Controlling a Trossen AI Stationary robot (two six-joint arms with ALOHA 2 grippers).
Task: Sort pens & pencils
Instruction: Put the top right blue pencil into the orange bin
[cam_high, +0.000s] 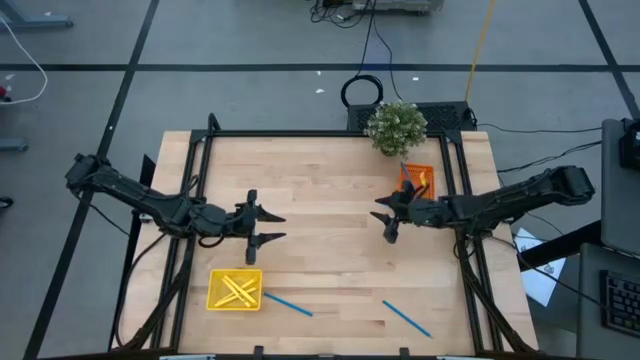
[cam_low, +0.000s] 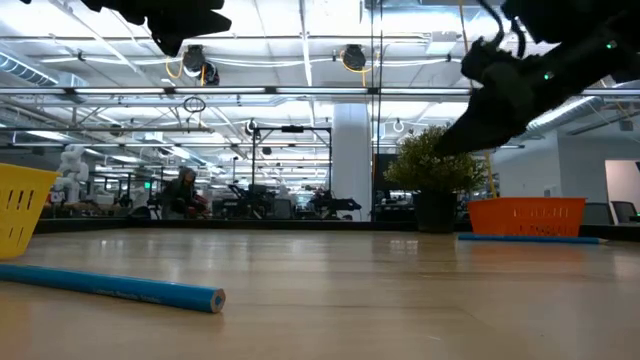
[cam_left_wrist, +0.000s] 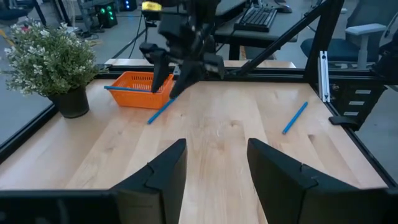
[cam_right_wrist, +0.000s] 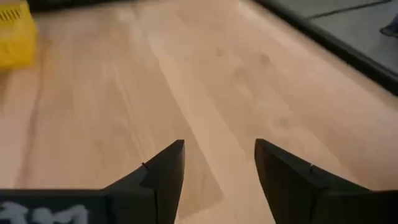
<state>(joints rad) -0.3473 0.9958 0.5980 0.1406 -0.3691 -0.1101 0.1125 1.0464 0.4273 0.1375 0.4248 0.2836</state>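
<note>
**Both pincers spread and empty above the wooden table**

While both arms reach inward from opposite sides, the left pincer (cam_high: 268, 226) hangs over the table's (cam_high: 330, 270) left half with its two fingers (cam_left_wrist: 168, 174) spread apart and nothing between them. Just in front of it, toward the table's near edge, sits a yellow tray (cam_high: 235, 290) holding crossed yellow sticks (cam_high: 238, 291). Right beside that tray, on the side away from the left arm's base, one blue stick (cam_high: 288, 304) lies bare on the wood.

Across the table, the right pincer (cam_high: 385, 217) hangs in the air, fingers (cam_right_wrist: 163, 171) likewise spread and holding nothing. Directly behind it, partly hidden by the arm, is an orange tray (cam_high: 419, 177); in the left wrist view a blue stick (cam_left_wrist: 129, 89) rests across this tray's rim and another blue stick (cam_left_wrist: 160, 112) lies on the wood beside the tray, under the right pincer. A fourth blue stick (cam_high: 406, 318) lies well in front of the right pincer, near the table's front edge. A potted plant (cam_high: 396, 126) stands just behind the orange tray, at the table's far edge.
</note>
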